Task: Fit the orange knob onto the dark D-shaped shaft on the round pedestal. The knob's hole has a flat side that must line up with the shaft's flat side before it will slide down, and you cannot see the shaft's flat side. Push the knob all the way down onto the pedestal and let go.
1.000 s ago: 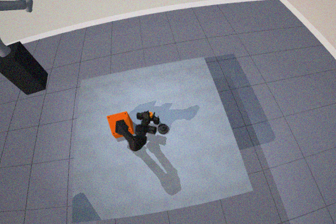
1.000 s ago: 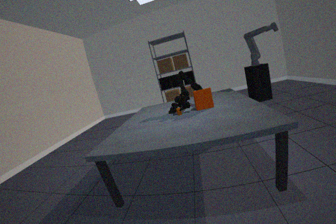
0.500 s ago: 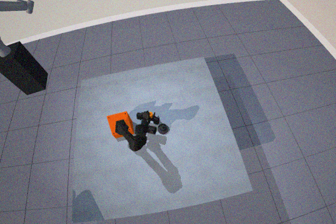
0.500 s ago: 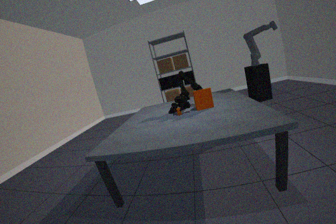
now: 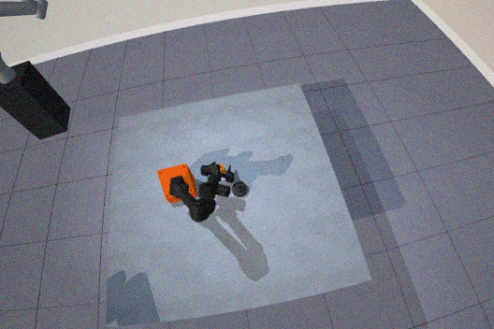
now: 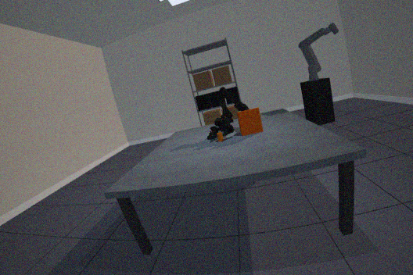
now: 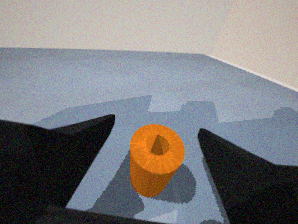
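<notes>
Between two fingers, one knob point(image 5: 223, 169) point(image 6: 220, 137) point(image 7: 156, 160).

From my seat, the grey arm point(image 5: 19, 8) point(image 6: 310, 56) runs off the top view toward ten o'clock. Up close, the gripper point(image 5: 223, 170) point(image 6: 216, 137) point(image 7: 157, 125) is cropped at nine and three. Shadow inside the orange knob point(image 5: 222, 169) point(image 6: 220, 137) point(image 7: 157, 166) keeps me from reading its flat; its underside is hidden, and from outside it's too small for detail.
</notes>
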Controlling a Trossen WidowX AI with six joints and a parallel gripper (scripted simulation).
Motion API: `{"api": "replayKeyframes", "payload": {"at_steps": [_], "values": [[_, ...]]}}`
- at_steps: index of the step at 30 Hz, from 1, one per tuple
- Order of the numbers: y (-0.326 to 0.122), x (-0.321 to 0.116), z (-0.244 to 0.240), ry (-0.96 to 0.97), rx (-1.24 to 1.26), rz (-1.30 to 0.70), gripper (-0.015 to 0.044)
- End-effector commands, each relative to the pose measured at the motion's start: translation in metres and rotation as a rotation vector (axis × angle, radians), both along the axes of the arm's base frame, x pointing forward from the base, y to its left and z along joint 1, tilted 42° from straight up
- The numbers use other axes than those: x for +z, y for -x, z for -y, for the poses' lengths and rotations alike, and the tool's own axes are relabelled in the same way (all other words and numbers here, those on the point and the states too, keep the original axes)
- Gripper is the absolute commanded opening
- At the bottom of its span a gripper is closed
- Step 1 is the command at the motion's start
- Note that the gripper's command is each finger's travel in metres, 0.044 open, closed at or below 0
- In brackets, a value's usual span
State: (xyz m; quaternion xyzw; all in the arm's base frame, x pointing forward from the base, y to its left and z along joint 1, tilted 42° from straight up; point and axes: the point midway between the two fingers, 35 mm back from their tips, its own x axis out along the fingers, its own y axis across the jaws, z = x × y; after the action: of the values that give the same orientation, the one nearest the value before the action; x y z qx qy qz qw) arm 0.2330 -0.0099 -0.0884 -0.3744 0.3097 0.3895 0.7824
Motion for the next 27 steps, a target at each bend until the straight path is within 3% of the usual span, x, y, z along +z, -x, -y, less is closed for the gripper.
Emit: {"api": "replayKeyframes", "payload": {"at_steps": [1,10,15,17,22,27], "values": [[-0.003,0.009,-0.007,0.003,-0.001,-0.003,0.0440],[-0.003,0.059,-0.052,-0.001,-0.002,0.003,0.0440],[-0.003,0.058,-0.054,0.001,-0.007,-0.011,0.0440],[-0.004,0.050,-0.055,0.032,-0.051,-0.118,0.0440],[0.000,0.031,-0.059,0.257,-0.209,-0.448,0.0440],[0.005,0.038,-0.060,0.611,-0.343,-0.600,0.0440]]}}
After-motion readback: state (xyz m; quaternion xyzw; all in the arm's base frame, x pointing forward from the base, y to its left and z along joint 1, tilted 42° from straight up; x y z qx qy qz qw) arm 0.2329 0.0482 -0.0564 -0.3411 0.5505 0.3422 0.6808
